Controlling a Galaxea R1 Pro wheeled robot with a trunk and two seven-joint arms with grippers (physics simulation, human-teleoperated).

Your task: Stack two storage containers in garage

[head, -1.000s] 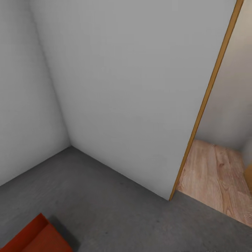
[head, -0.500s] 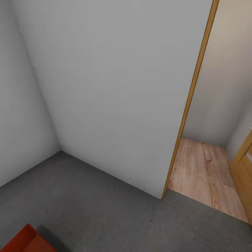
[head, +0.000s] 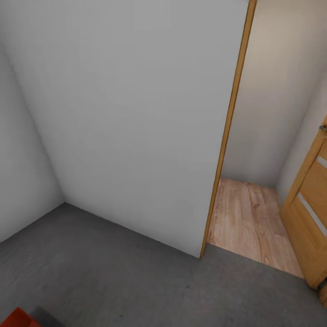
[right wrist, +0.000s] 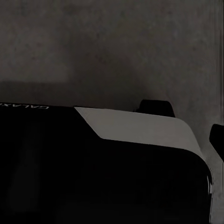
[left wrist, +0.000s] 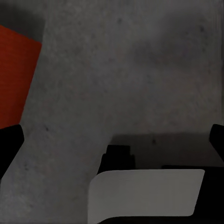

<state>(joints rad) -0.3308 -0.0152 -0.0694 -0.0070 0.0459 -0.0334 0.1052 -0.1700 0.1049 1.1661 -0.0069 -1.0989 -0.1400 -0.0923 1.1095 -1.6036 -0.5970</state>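
A corner of one red-orange storage container [head: 14, 318] shows at the bottom left of the head view, resting on the garage's dark grey floor [head: 136, 281]. In the left wrist view the same red container [left wrist: 16, 74] lies off to one side of my left gripper [left wrist: 112, 140]. That gripper hangs above the floor, open, its dark fingertips [left wrist: 9, 144] far apart with nothing between them. My right gripper [right wrist: 112, 140] also hangs over bare grey floor. One fingertip [right wrist: 217, 140] sits at the frame's edge and the other is lost against the dark robot body.
Grey-white walls [head: 127, 127] meet in a corner ahead. To the right, a wood-trimmed doorway [head: 227, 136] opens onto light wood planks [head: 247, 222], with an orange striped door [head: 311, 213] at the far right. The robot's white and black body [left wrist: 144, 191] shows below both wrists.
The head camera has swung to the right. The picture shifted left, so the red container slid almost out at the bottom left and the orange door came into view.
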